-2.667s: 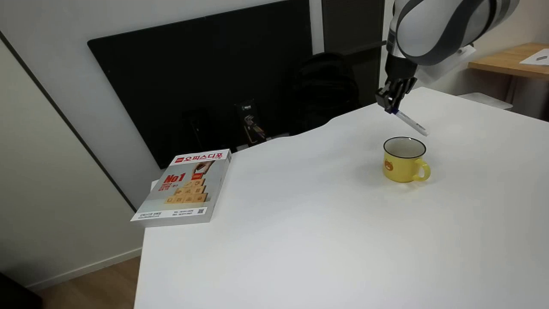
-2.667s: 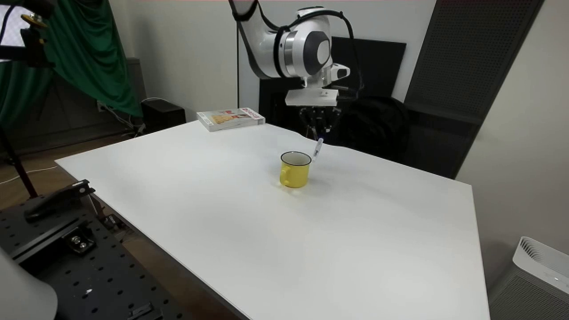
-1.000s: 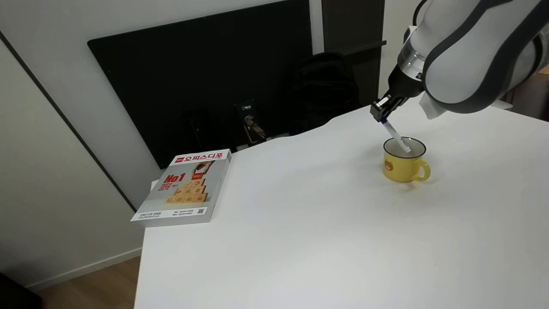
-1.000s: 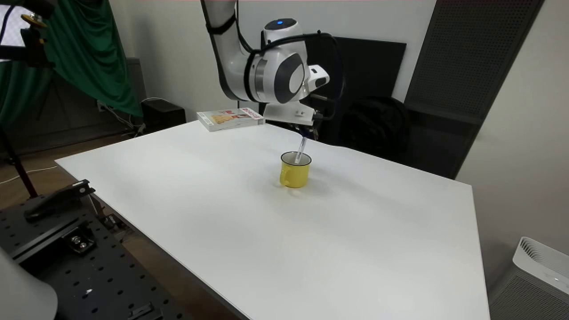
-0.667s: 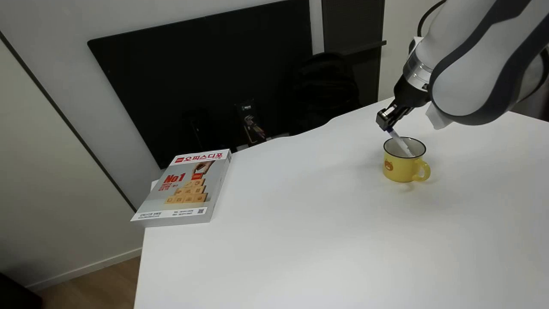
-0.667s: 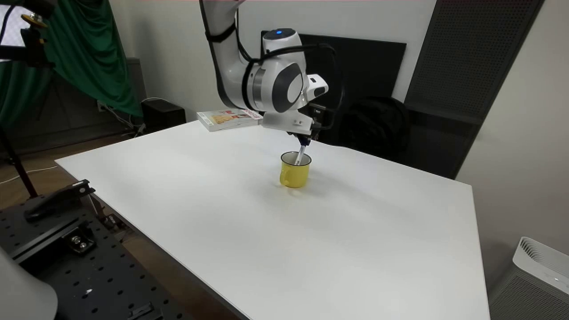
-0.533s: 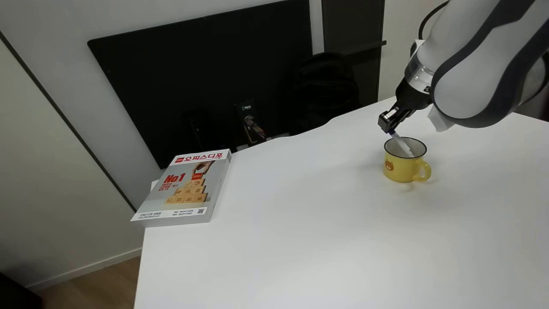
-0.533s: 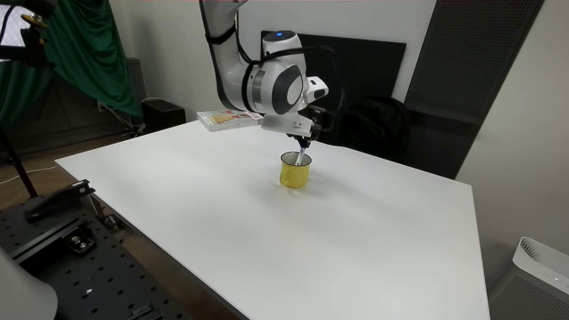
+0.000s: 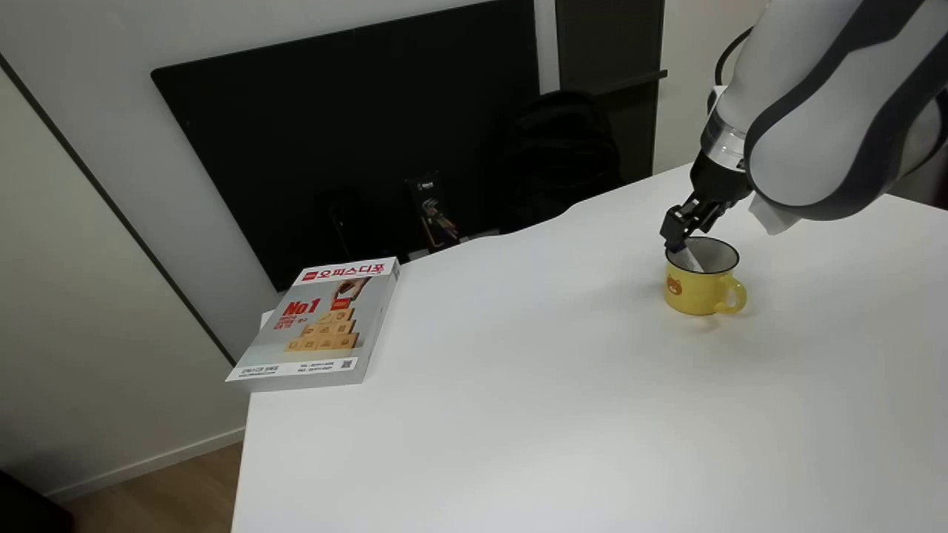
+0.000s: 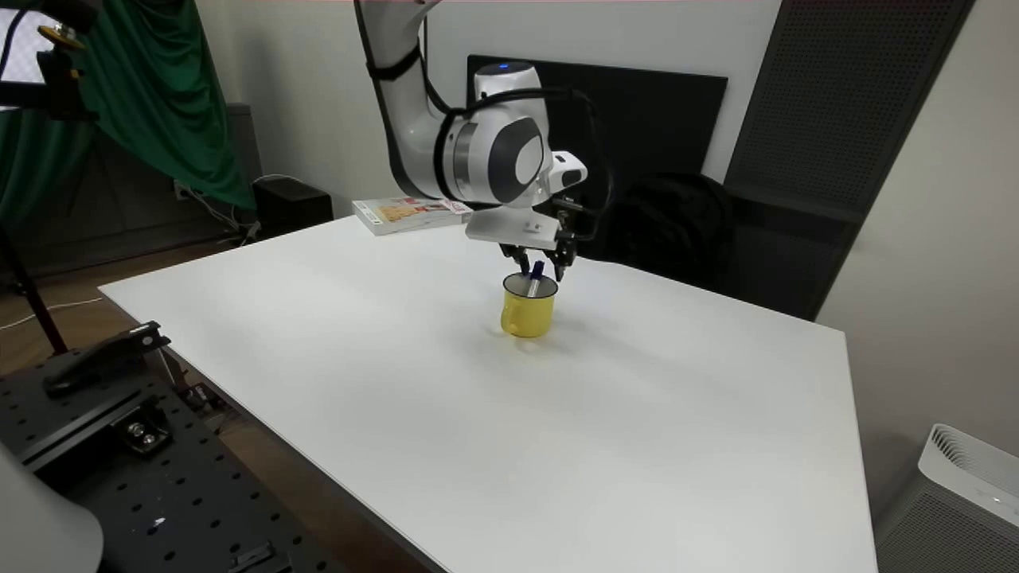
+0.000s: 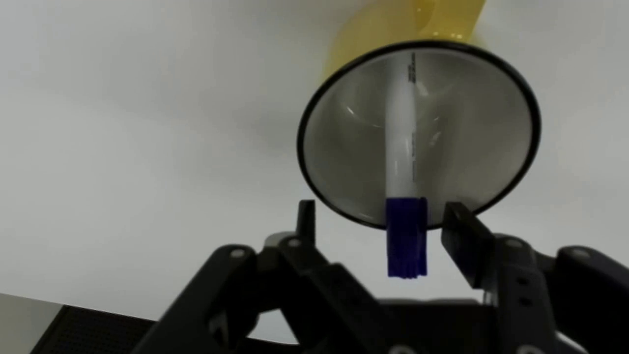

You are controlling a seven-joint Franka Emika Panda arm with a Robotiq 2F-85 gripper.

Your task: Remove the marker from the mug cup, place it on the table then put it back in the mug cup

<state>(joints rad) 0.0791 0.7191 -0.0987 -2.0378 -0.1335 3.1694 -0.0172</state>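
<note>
Behind the white table (image 9: 474, 429) was a big black panel (image 9: 355, 133), as both exterior views showed. On this table the marker (image 11: 401, 147) was inside the yellow mug (image 10: 525, 320): it leaned there, with the white body down and the dark blue cap (image 11: 407, 236) up, higher than the rim. The mug stood upright, and its rim was black. The gripper (image 11: 381, 214) was wide: its 2 fingers (image 11: 306, 221) stood apart, 1 at each side of the cap, and in the wrist view some gap was seen between the cap and each finger. Whether the fingers touched the mug, I could not tell. The white arm (image 10: 478, 151) was above. Well apart from the mug, a thick book (image 9: 318, 326) lay flat near the edge of the table. Farther, in an exterior view, a green curtain (image 10: 171, 103) hung.
</note>
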